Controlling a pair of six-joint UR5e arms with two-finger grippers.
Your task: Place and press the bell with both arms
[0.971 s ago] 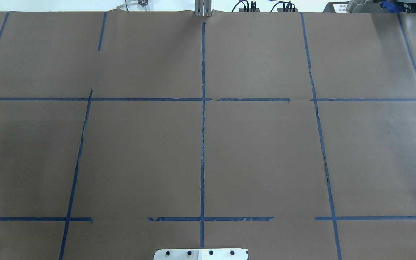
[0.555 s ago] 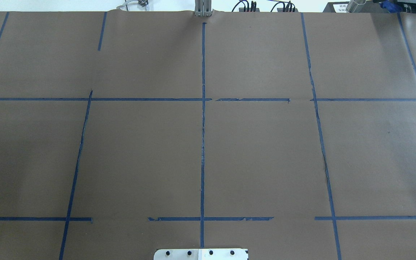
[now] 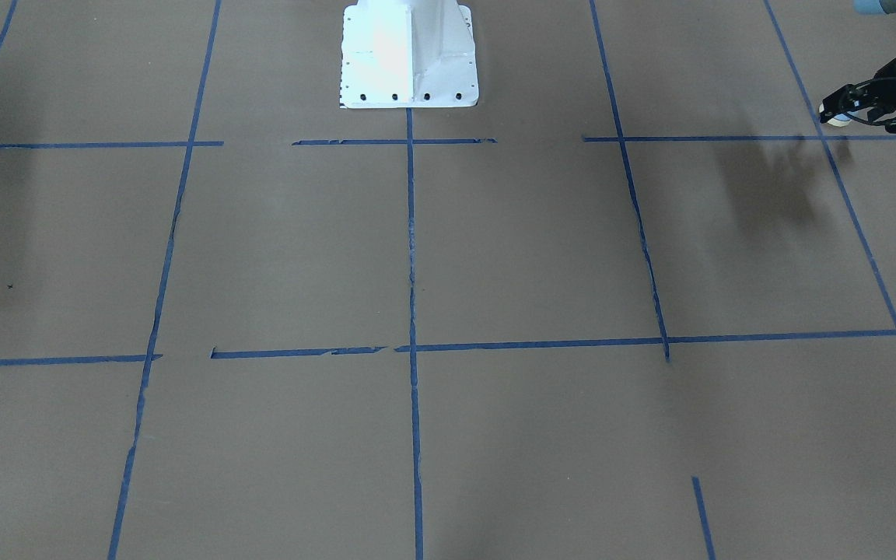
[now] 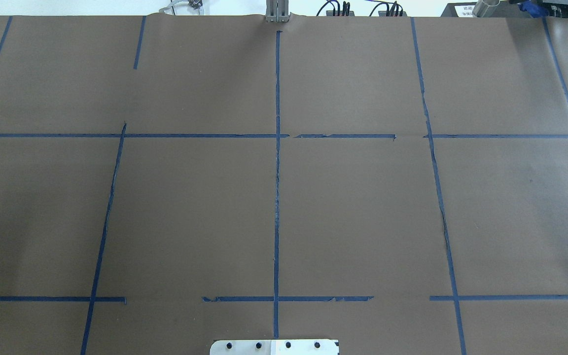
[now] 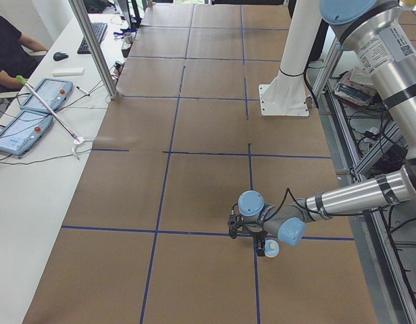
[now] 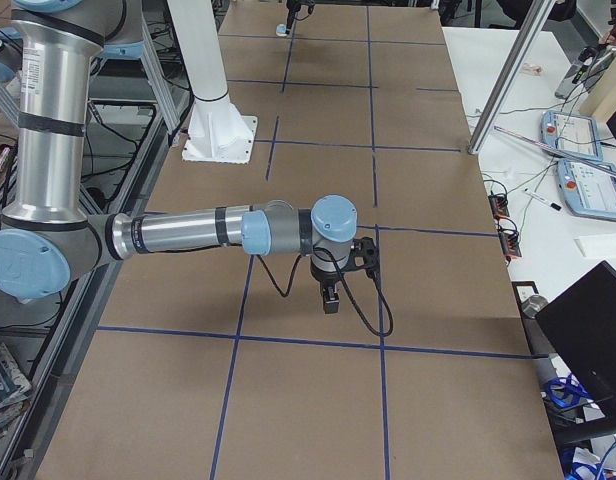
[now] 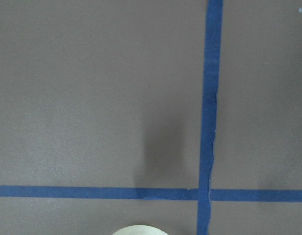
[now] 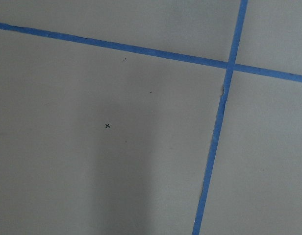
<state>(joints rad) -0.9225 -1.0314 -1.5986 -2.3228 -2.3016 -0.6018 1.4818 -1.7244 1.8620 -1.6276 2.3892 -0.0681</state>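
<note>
Early going, 0 of 2 steps done. Left gripper at the bell, cannot tell if open or clamped around it, by the table near its left end, close to a tape crossing. Cannot tell open or closed for the right gripper, hanging over the far end. Left to do: grasp if not yet held, set down, release, press.

Barely anything to report from the overhead view, tbh. The only difference I can spot is the soft dark shadow on the left side of the table. It looks a touch fainter and more washed out than it did a second ago. It's subtle enough that I can't tell which way it drifted.
</note>
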